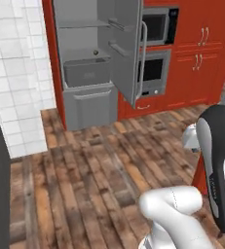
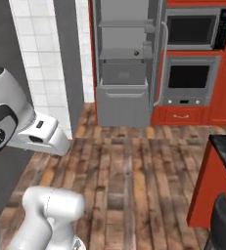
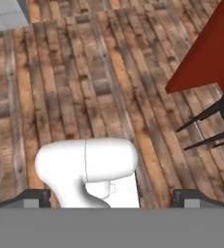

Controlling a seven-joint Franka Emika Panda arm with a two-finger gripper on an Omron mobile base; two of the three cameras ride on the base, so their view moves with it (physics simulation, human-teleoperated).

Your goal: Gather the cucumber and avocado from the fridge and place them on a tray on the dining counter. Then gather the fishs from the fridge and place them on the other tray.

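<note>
The fridge (image 1: 92, 63) stands open at the far side of the kitchen, its door (image 1: 128, 48) swung out toward the red cabinets (image 1: 201, 53) that hold a microwave (image 2: 192, 29) and an oven (image 2: 189, 80) beneath it. Inside the fridge, grey shelves and a drawer bin (image 2: 123, 72) show, and a small dark round item (image 1: 95, 52) sits on the shelf just above the bin; it is too small to tell whether it is the avocado, and no cucumber or fish can be made out. White wall tiles (image 1: 16, 68) run to the left of the fridge, and a wood plank floor (image 2: 129, 171) stretches between the fridge and the robot. At the right, the red side of the counter (image 2: 214, 190) rises with a dark top edge. The tool (image 3: 111, 197) points down at the floor, its two dark tips far apart at the bottom of the hand view, released and holding nothing.
</note>
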